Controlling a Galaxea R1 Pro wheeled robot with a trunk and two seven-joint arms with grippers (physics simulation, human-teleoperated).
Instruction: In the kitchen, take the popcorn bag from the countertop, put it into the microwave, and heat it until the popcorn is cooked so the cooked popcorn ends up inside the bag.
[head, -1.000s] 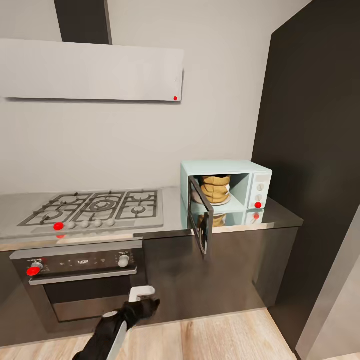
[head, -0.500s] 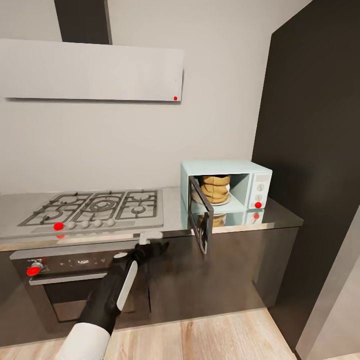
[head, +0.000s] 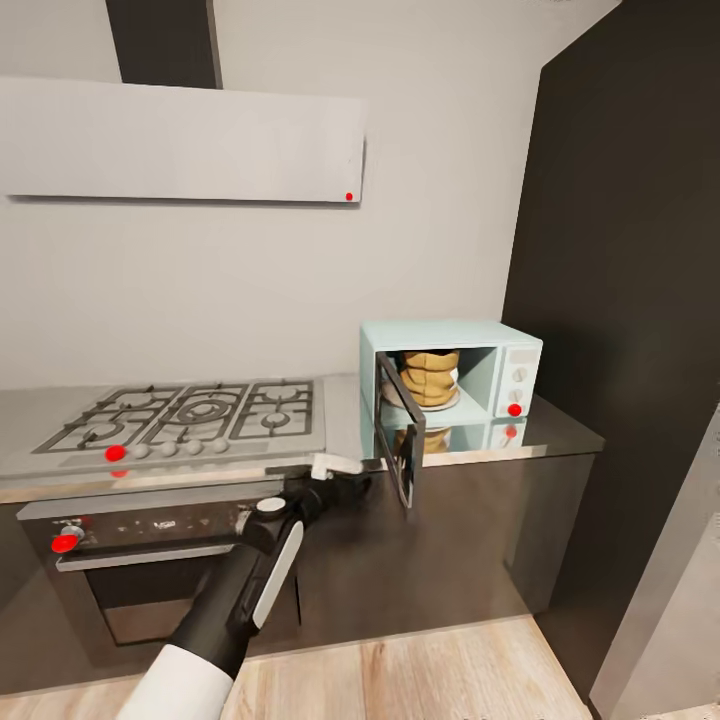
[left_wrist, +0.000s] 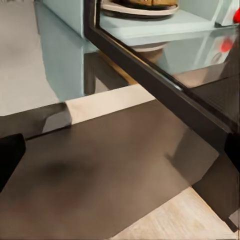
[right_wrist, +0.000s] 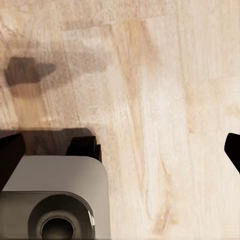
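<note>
The pale mint-blue microwave (head: 450, 340) stands on the grey countertop (head: 560, 432) with its dark glass door (head: 402, 432) swung open toward me. Inside it, the tan popcorn bag (head: 431, 375) sits upright on a white plate (left_wrist: 135, 9). My left gripper (head: 350, 487) hangs just left of the door's lower edge, in front of the cabinet face, open with nothing in it. In the left wrist view the door's frame (left_wrist: 165, 87) crosses close ahead between the spread fingers (left_wrist: 7, 160). My right gripper (right_wrist: 120, 150) is open above the wooden floor (right_wrist: 150, 75).
A gas hob (head: 180, 415) lies left of the microwave, above a built-in black oven (head: 150, 560). A grey hood (head: 180, 140) hangs on the wall. A tall dark cabinet (head: 620, 300) closes off the right side. A grey part of the robot (right_wrist: 55, 200) sits below the right gripper.
My left arm has risen from near the floor and reached forward and right, bringing the gripper up beside the open microwave door. The bag and door have not moved.
</note>
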